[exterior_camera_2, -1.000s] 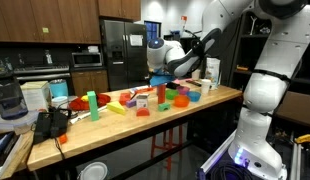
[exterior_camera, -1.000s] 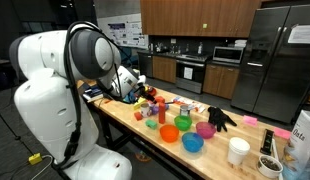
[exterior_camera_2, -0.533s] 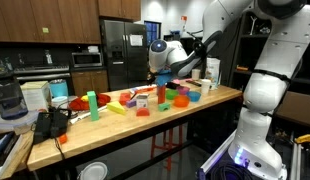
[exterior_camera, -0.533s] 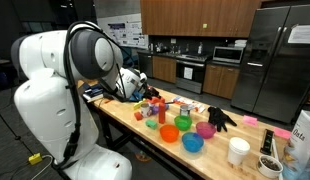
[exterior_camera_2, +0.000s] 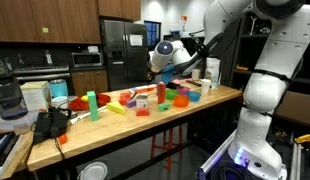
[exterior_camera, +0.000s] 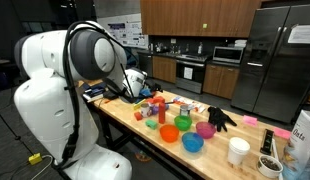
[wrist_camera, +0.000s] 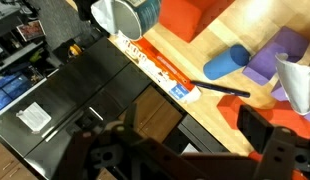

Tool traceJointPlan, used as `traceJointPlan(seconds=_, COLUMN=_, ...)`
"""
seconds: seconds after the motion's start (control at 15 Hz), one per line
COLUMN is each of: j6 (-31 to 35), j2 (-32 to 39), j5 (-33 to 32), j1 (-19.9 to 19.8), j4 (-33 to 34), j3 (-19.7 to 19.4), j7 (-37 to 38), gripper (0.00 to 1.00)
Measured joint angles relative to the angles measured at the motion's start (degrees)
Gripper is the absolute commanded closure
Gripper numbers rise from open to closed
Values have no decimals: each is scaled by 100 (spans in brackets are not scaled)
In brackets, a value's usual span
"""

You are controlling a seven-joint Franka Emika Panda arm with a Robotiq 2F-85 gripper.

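Observation:
My gripper (exterior_camera: 143, 84) (exterior_camera_2: 155, 68) hangs open above the far end of the wooden table (exterior_camera: 130, 124) and holds nothing. It is above a clutter of coloured blocks and touches none of them. In the wrist view the gripper (wrist_camera: 185, 150) shows dark and blurred at the bottom, with only table edge and kitchen cabinets between its jaws. Beyond it lie a red block (wrist_camera: 257, 116), a black pen (wrist_camera: 227, 90), a blue cylinder (wrist_camera: 225, 63), a purple block (wrist_camera: 276, 54), an orange block (wrist_camera: 191, 18) and a metal cup (wrist_camera: 123, 14).
Orange (exterior_camera: 170, 133), green (exterior_camera: 183, 122), blue (exterior_camera: 193, 144) and pink (exterior_camera: 205, 129) bowls stand mid-table, with a black glove (exterior_camera: 221, 118) and white cup (exterior_camera: 238, 151) further on. A green block (exterior_camera_2: 92, 100) and a red block (exterior_camera_2: 142, 111) stand in the row. Kitchen cabinets and a fridge stand behind.
The gripper has shifted a little further over the blocks and turned a lot. Its jaws stay open and nothing on the table has moved.

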Motion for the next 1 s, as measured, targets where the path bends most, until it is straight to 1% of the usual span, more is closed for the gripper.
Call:
traceJointPlan(seconds=0.53, j6=110, j2=2, j5=-70, j1=-15, j4=0, j3=-32, j7=-144, gripper=0)
traceJointPlan(seconds=0.67, j6=69, j2=12, j5=141, j1=-3, j4=-9, j3=-25, j7=-156, gripper=0)
traceJointPlan(seconds=0.8, j6=75, j2=19, j5=97, j1=4, j4=-21, j3=-26, j7=-459, gripper=0)
traceJointPlan(seconds=1.0, j6=154, j2=19, j5=-274, j1=-32, j4=-25, j3=-71, j7=-1113, gripper=0)
